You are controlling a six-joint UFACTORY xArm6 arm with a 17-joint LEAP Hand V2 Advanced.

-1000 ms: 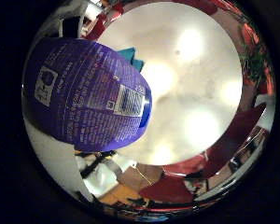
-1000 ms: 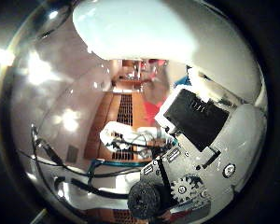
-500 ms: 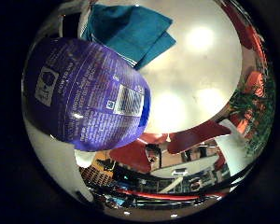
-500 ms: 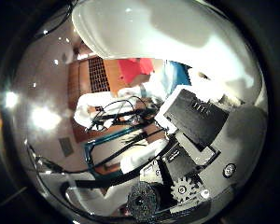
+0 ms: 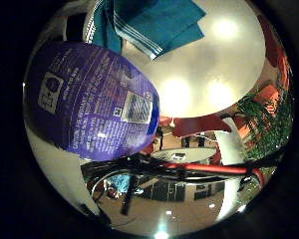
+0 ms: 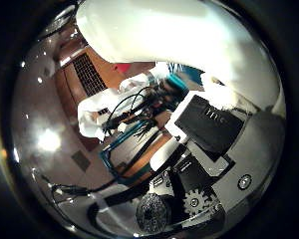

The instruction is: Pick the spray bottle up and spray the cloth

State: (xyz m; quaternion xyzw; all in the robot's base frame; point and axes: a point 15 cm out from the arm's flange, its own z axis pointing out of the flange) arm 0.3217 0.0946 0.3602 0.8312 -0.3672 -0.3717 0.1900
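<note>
The spray bottle (image 5: 94,104), with a purple printed label, fills much of the little finger side view and lies close against my palm. Its white upper part (image 6: 154,30) arches across the thumb side view. My right hand (image 6: 209,149) shows there as black and white parts with a gear, its fingers curled towards the bottle's white body. A teal cloth (image 5: 154,22) with pale stripes along one edge lies folded on the white round table (image 5: 214,64), beyond the bottle.
Past the table's edge are red seats (image 5: 199,124), a green plant (image 5: 261,114) and a smaller white table (image 5: 184,154). A red bar (image 5: 204,169) crosses in front of the room's floor. A teal frame (image 6: 124,149) and wooden wall panels show in the thumb side view.
The whole picture has swung, so the camera has moved; the cloth now shows larger and nearer. The bottle keeps the same place against the palm.
</note>
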